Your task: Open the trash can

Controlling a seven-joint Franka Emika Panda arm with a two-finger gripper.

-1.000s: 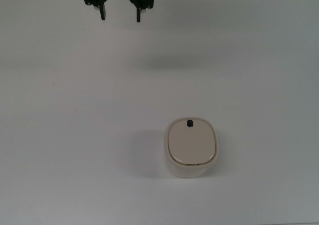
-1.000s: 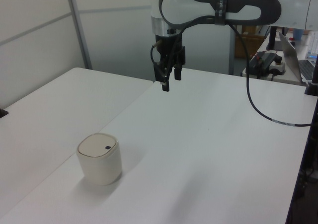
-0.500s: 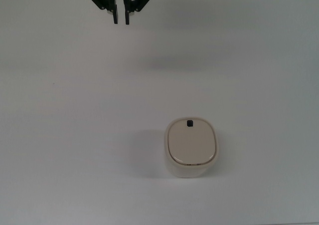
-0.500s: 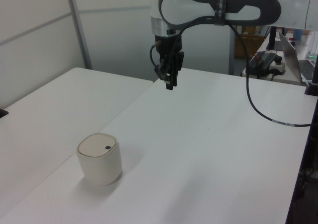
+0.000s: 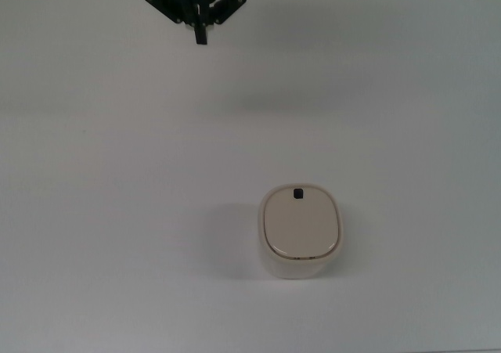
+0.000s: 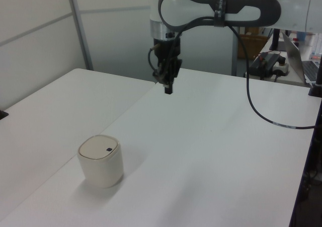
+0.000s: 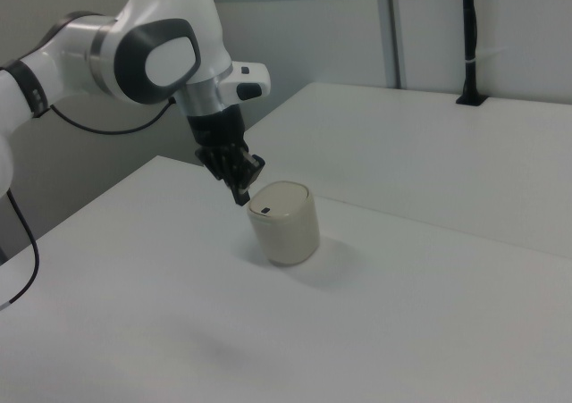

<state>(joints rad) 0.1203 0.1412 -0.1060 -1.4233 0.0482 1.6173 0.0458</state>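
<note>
The trash can (image 5: 300,230) stands upright on the white table (image 5: 117,212), a little toward the top view's right and lower half, with its flat tan lid (image 5: 301,223) closed and level. The lid is a rounded rectangle whose long axis runs up and down in the top view, and the small black button (image 5: 297,193) sits at the lid's upper edge there, the end turned toward the arm. In the left view the can (image 6: 101,161) rests near the table's front left, the button (image 6: 108,149) on the side of the lid facing the left view's right. Well apart from it, the gripper (image 5: 201,36) hangs in the air above the far part of the table, near the top view's upper edge and left of the can. Its two fingers are pressed together into one narrow black tip, holding nothing. In the left view the gripper (image 6: 167,89) points straight down from a white arm (image 6: 221,8) that arches in from the left view's right, a black cable (image 6: 261,111) looping beneath it. In the right view the gripper (image 7: 241,196) appears just beside the can's upper left rim, tilted slightly.
</note>
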